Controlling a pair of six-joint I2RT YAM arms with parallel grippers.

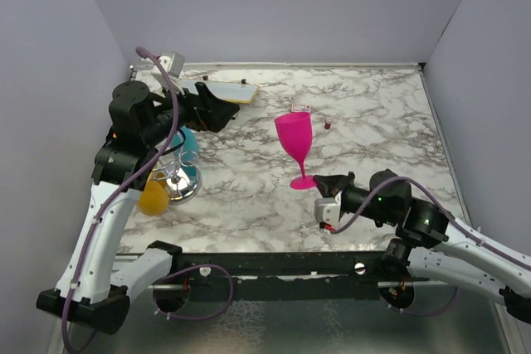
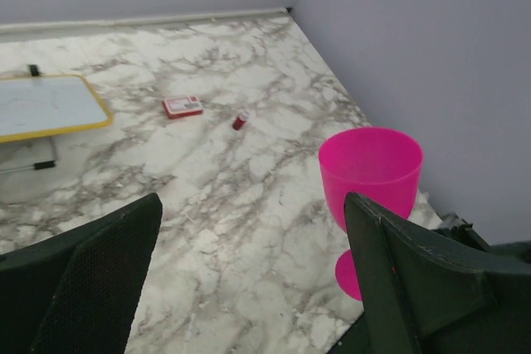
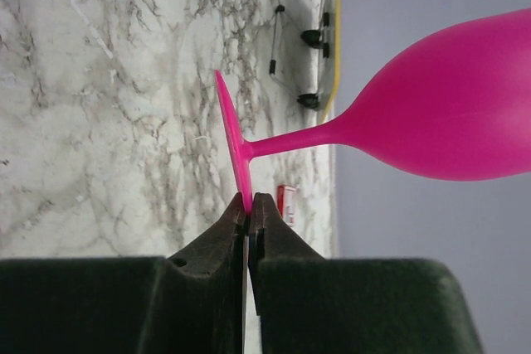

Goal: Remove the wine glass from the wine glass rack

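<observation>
Above the middle of the marble table [image 1: 373, 105], the pink wine glass [image 1: 294, 134] is being held in the air, well apart from the wine glass rack [image 1: 180, 181] at the left edge. The right gripper [image 3: 249, 205] is clamping the rim of the glass foot, its 2 fingers [image 3: 211, 246] pressing the thin disc from both sides. The left gripper [image 2: 253, 221] is hovering above the table with its jaws spread wide, holding nothing. A teal glass [image 1: 190, 142] and an orange glass [image 1: 153, 197] are showing close beside the rack, partly hidden by the left arm. A yellow-edged whiteboard [image 1: 228, 89], a red card [image 1: 300, 108] and a small red object [image 1: 328, 124] are lying toward the far wall.
</observation>
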